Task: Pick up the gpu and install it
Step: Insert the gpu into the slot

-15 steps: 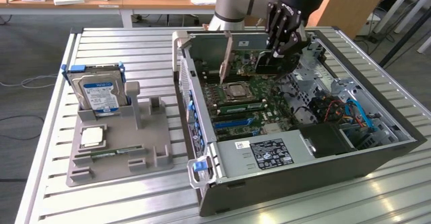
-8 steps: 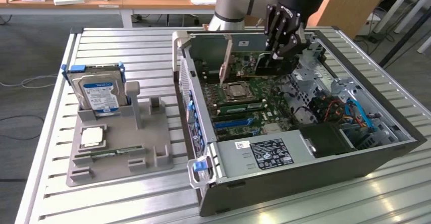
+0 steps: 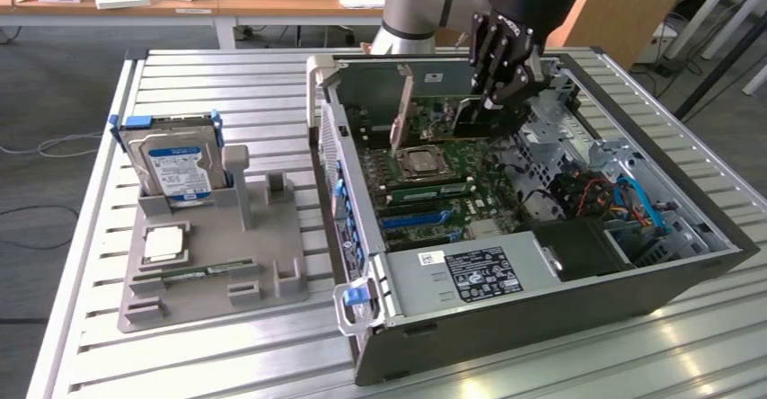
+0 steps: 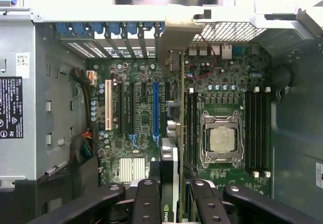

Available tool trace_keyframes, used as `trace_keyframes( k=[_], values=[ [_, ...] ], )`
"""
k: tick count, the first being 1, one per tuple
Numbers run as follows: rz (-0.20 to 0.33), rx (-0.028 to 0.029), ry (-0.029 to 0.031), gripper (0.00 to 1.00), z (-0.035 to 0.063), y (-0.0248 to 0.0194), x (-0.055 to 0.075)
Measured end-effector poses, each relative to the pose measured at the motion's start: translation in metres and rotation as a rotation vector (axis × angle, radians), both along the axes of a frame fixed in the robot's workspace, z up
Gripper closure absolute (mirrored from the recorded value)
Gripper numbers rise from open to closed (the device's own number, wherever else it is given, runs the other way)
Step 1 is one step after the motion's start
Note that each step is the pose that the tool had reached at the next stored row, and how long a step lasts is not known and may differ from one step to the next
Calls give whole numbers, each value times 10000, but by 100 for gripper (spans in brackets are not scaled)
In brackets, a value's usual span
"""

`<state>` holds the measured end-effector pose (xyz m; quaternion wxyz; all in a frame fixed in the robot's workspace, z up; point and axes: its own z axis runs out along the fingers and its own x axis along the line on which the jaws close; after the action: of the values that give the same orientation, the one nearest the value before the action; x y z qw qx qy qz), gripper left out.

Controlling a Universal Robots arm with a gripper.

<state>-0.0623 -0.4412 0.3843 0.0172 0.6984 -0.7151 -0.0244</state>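
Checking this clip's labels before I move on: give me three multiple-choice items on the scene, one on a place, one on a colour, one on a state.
1. Where is the gpu?
A) on the floor
B) in a person's hand
C) in the gripper, inside the open computer case

2. What colour is the frame around the hard drive?
A) blue
B) red
C) yellow

3. How does the gpu sit?
A) flat, face down
B) upright on edge
C) upside down outside the case

Answers:
1 C, the gripper clamps the card above the motherboard.
2 A, blue rims flank the drive.
3 B, the wrist view shows the card edge-on.
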Motion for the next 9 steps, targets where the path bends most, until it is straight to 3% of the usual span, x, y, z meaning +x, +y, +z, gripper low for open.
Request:
trace_keyframes(
  k=[9],
  values=[
    [185,0,-1,73,-51,0,0]
  ],
)
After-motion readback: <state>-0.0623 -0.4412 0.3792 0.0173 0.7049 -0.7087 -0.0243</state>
